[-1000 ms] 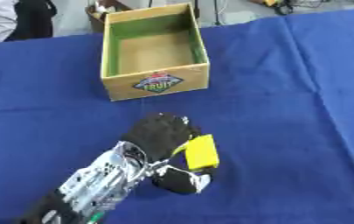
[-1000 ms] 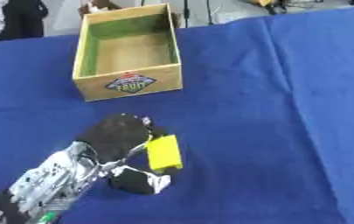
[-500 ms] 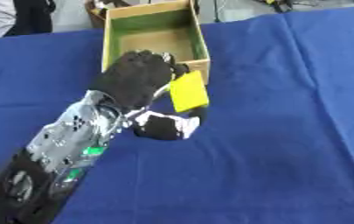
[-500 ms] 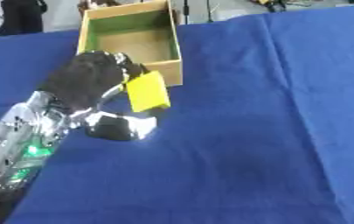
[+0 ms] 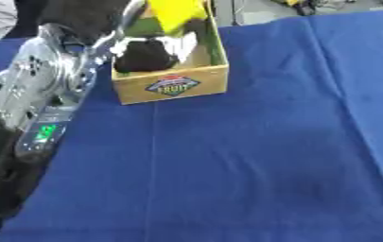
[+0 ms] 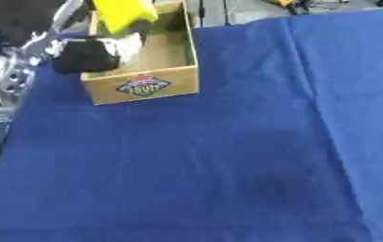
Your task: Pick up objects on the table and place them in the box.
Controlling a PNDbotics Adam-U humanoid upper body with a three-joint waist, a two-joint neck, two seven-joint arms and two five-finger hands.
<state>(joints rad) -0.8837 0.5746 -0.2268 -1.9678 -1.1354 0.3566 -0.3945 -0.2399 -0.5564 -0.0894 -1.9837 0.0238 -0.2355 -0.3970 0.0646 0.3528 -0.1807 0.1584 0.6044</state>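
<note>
My left hand (image 5: 103, 19) reaches up from the left side and hovers over the cardboard box (image 5: 171, 87), the one with a "FRUIT" label on its front wall. It is shut on a flat yellow object (image 5: 176, 10), held tilted above the box's opening. The black thumb (image 5: 144, 54) hangs in front of the box's inside. My left arm's silver forearm (image 5: 41, 90) is to the left of the box. My right hand shows in neither view.
A blue cloth (image 5: 260, 160) covers the table. Its far edge runs behind the box, with floor and cables beyond. No other loose objects show on the cloth.
My left hand has carried the yellow object away from me, from in front of the box to above its opening. The camera view has not shifted.
</note>
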